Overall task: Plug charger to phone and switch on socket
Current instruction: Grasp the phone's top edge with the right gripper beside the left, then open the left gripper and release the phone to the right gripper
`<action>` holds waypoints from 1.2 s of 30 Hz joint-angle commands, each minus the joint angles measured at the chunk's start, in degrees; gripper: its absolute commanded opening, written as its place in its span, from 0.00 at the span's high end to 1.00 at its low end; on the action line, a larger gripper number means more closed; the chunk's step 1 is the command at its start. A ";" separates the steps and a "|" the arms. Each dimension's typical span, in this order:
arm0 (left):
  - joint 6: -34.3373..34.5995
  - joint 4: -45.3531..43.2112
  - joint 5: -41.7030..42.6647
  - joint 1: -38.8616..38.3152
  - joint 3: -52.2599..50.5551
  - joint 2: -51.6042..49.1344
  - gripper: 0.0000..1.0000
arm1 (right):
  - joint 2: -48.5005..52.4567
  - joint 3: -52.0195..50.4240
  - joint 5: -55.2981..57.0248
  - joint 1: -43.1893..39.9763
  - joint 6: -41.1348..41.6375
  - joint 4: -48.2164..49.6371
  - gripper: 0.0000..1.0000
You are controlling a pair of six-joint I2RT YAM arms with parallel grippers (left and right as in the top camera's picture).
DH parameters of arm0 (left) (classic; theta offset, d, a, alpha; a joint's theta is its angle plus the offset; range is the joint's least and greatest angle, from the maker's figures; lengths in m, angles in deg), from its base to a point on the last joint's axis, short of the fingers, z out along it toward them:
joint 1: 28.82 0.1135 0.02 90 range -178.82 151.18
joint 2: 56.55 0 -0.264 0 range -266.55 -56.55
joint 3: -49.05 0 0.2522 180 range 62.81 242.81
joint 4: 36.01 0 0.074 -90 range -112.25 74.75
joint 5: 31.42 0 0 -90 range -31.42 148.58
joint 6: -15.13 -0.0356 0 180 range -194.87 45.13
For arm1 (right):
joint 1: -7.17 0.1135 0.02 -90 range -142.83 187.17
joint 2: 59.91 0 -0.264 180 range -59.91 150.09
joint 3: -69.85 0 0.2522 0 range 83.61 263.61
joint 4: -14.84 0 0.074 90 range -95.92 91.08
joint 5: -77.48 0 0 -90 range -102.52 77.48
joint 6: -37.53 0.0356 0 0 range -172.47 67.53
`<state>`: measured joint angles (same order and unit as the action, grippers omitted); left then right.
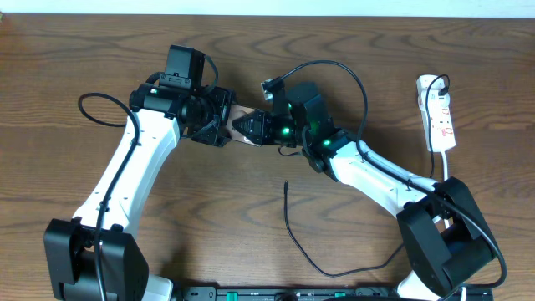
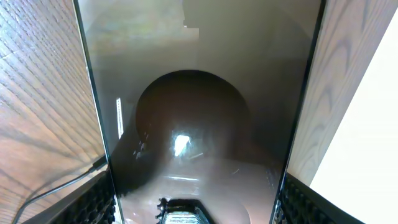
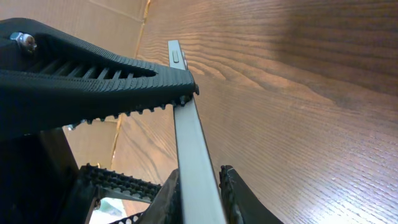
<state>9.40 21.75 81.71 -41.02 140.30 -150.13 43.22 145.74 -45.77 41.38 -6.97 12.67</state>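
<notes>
The phone (image 1: 241, 114) is held above the table between both grippers, mostly hidden by them in the overhead view. My left gripper (image 1: 219, 125) is shut across the phone's width; its glossy dark screen (image 2: 193, 137) fills the left wrist view between the two fingers (image 2: 93, 202). My right gripper (image 1: 252, 127) is closing on the phone's thin silver edge (image 3: 189, 143), with one finger (image 3: 239, 196) on each face. The charger (image 1: 294, 238) lies loose on the table, its tip (image 1: 286, 184) pointing up below the grippers. The socket (image 1: 438, 117) lies at the far right.
The left gripper's ribbed finger (image 3: 93, 81) crosses the right wrist view and presses on the phone's edge. Thick black arm cables loop behind both wrists. The socket's white cord (image 1: 445, 163) runs down toward the right arm's base (image 1: 443, 242).
</notes>
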 commanded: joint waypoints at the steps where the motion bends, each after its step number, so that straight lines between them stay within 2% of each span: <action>1: 0.50 -0.20 1.90 -0.42 1.49 2.08 0.93 | 0.72 0.66 0.33 0.98 0.76 0.00 0.84; 11: 0.50 -0.20 1.90 -0.42 1.49 2.08 0.92 | 0.72 0.66 0.33 1.03 0.76 0.00 0.87; 18: 0.52 -0.20 1.88 -0.42 1.49 2.08 0.92 | 0.72 0.66 0.33 1.03 0.76 -0.02 0.93; 31: 0.50 -0.17 1.88 -0.42 1.49 2.08 0.93 | 0.72 0.66 0.33 1.03 0.79 -0.02 0.94; 32: 0.50 -0.17 1.88 -0.42 1.49 2.08 0.92 | 0.72 0.66 0.33 1.03 0.76 -0.02 0.94; 36: 0.48 -0.15 1.90 -0.42 1.49 2.08 0.64 | 0.72 0.66 0.31 1.03 0.79 -0.02 0.96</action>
<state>9.36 21.89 81.56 -41.02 140.30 -150.13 43.22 145.77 -46.58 41.38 -6.87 12.96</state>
